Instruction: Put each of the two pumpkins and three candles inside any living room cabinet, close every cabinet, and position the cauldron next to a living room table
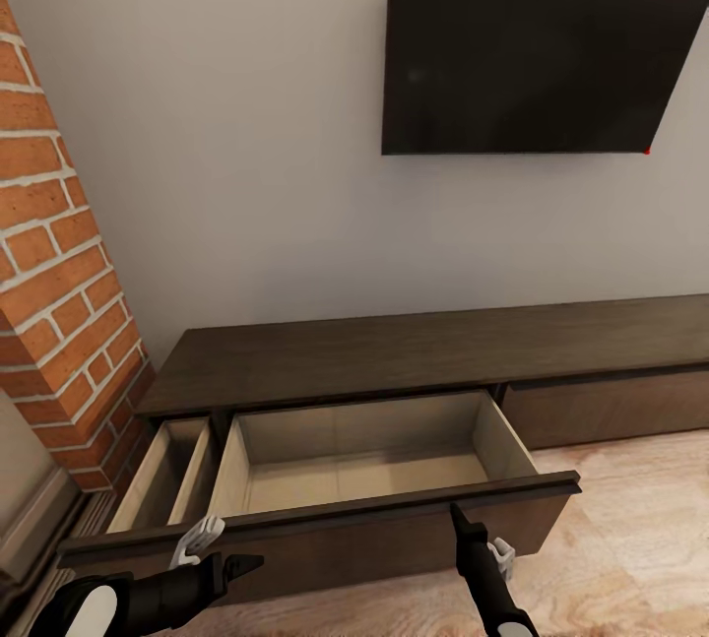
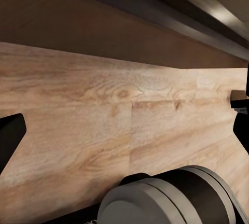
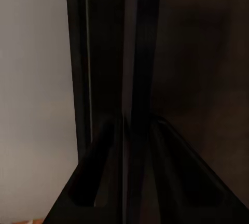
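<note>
The cabinet [image 1: 394,351] is a long, low dark-brown unit against the wall. Its wide left drawer [image 1: 364,475] is pulled out, pale beige inside and empty. A narrow left section [image 1: 162,484] is part of the same drawer. My right gripper [image 1: 456,515] is at the top rim of the wide drawer's front panel [image 1: 394,529]. In the right wrist view its fingers [image 3: 93,182] stand close together with that dark rim between them. My left gripper [image 1: 241,566] hangs open low in front of the drawer front, over the wooden floor [image 2: 124,123]. Pumpkins, candles, cauldron and table are out of view.
A red brick column [image 1: 59,273] rises at the left, close to the narrow drawer section. A black TV [image 1: 542,36] hangs on the wall above the cabinet. The cabinet's right drawer [image 1: 611,406] is closed. Light wooden floor [image 1: 630,539] lies to the right.
</note>
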You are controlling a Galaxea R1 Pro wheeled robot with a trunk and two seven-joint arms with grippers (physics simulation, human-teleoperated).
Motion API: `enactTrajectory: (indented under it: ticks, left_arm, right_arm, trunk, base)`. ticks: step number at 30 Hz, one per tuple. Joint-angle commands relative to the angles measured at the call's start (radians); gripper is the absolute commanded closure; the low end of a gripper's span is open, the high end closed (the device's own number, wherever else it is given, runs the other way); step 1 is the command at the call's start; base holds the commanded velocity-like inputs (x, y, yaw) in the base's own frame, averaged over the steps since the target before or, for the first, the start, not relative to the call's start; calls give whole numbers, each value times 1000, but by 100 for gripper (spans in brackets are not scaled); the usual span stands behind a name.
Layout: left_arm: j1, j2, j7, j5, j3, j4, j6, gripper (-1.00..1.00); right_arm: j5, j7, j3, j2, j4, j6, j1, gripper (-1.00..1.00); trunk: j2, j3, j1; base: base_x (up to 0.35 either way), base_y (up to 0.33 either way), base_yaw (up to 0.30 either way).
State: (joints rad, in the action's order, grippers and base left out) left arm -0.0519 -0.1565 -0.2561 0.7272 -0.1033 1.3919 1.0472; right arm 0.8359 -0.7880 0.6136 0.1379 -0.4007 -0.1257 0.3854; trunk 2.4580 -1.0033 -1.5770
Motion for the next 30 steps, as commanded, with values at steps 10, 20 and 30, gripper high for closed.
enactTrajectory:
  ticks: [10,20,30]
  left_arm:
    - [0,0,0,0,0,0,0,-100]
    - [0,0,0,0,1,0,0,-100]
    - [0,0,0,1,1,0,0,-100]
  right_arm:
    - [-16,-7,-20,37,5,-3,0,100]
    - [-15,-7,-20,37,5,-3,0,100]
    - [-15,-7,-20,37,5,-3,0,100]
  trunk:
    - [0,0,0]
    - [0,0,0]
    - [0,0,0]
  base:
    - [-3,0,0]
    - [-24,0,0]
    - [0,0,0]
